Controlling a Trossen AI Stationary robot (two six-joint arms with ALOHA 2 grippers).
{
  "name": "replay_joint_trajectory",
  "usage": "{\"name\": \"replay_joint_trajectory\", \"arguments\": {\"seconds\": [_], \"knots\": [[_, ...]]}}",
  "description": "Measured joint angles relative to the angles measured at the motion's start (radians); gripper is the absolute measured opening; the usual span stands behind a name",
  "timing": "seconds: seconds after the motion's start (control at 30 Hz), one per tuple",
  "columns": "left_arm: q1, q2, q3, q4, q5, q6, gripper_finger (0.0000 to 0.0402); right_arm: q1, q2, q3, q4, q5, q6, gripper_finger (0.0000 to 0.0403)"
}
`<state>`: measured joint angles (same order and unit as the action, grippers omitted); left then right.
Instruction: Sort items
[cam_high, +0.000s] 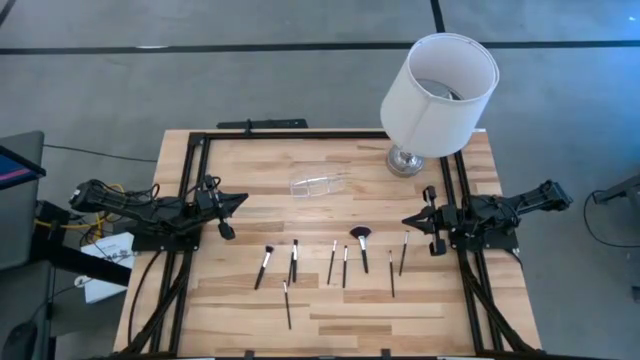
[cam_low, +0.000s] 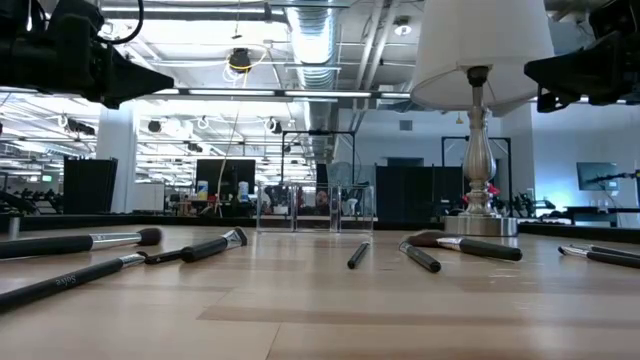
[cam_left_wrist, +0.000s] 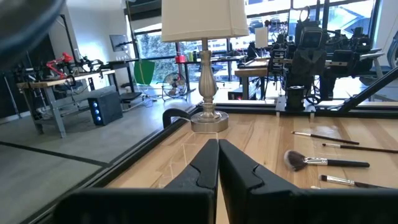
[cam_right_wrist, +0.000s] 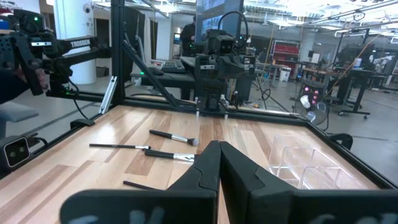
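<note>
- High view: slim black-handled makeup brushes (cam_high: 333, 261) lie scattered in a loose row across the near half of the pale wooden surface (cam_high: 250, 170), none lifted.
- Left claw (cam_high: 238, 200) pinched shut, empty, parked at the left edge; right claw (cam_high: 408, 220) likewise closed and empty at the right edge.
- Small clear plastic container (cam_high: 318, 183) sits behind the row, near the white-shaded lamp (cam_high: 437, 90).
- Risk: thin handles lie flat, so a pinch may skid off or nudge neighbours.
- Risk: the wider fluffy-headed brush (cam_high: 361, 243) sits close to others; reaching could drag two.
</note>
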<state>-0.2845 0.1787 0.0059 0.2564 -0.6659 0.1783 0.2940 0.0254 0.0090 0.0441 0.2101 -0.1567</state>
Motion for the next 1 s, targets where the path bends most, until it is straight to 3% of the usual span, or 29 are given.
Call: {"name": "replay_joint_trajectory", "arguments": {"seconds": [1.0], "knots": [[0.0,0.0,0.0,0.078,0.023,-0.017,0.001,0.0,0.0,0.0,0.0,0.0,0.0,0.0]]}}
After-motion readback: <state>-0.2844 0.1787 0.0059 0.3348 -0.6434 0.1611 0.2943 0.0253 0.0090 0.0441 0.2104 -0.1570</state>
